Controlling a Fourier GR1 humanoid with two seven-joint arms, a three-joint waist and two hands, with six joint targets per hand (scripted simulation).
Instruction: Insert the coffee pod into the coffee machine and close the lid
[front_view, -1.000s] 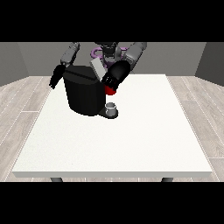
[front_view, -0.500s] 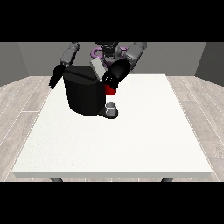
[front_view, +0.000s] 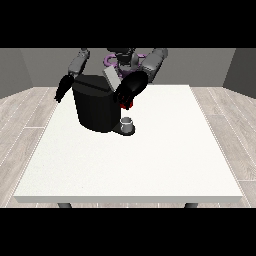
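1. The black coffee machine (front_view: 98, 107) stands on the white table (front_view: 150, 160), its grey lid (front_view: 112, 80) tilted up.
2. The hand at the view's right (front_view: 129, 90) hangs at the machine's top front corner, just over a red thing at the machine (front_view: 127, 104); I cannot tell how its fingers lie.
3. The hand at the view's left (front_view: 62, 91) hangs beside the machine, touching nothing; its fingers are unreadable too.
4. A small grey thing (front_view: 127, 123) sits at the machine's base; I cannot tell if it is the pod.
5. Judged step: work at the pod slot. Next: lower the lid.
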